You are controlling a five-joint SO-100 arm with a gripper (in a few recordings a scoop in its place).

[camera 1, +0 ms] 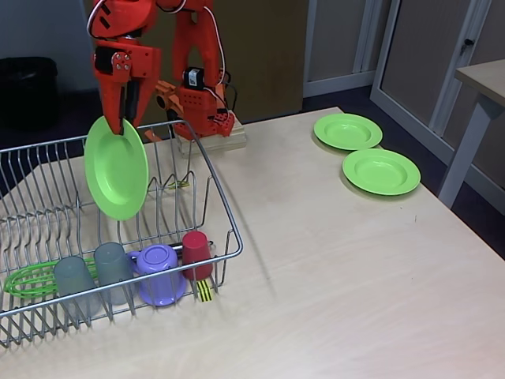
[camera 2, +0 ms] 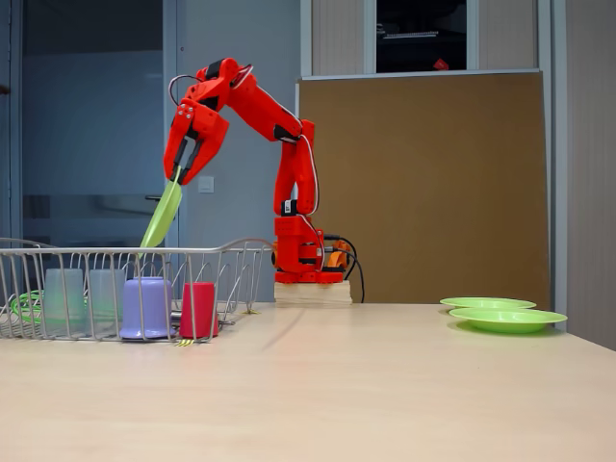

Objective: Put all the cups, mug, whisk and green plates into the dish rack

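Observation:
My red gripper [camera 1: 118, 126] [camera 2: 179, 174] is shut on the top rim of a green plate [camera 1: 116, 168] [camera 2: 163, 216], which hangs on edge over the dish rack [camera 1: 225, 213] [camera 2: 241, 248]. Inside the rack's front row stand two grey cups [camera 1: 77, 286] [camera 1: 114, 270] [camera 2: 64, 295], the purple mug [camera 1: 158, 272] [camera 2: 145, 308] upside down and the red cup [camera 1: 196, 254] [camera 2: 198, 309]. The whisk [camera 1: 28, 280] [camera 2: 26, 304] lies at the rack's left end. Two more green plates [camera 1: 347, 130] [camera 1: 381, 171] [camera 2: 507, 319] lie flat on the table at the right.
The arm's base [camera 1: 207, 118] [camera 2: 300, 260] stands on a wooden block behind the rack. A grey table [camera 1: 483, 79] is at the far right in a fixed view. The wooden tabletop [camera 1: 339, 268] stretches between rack and plates.

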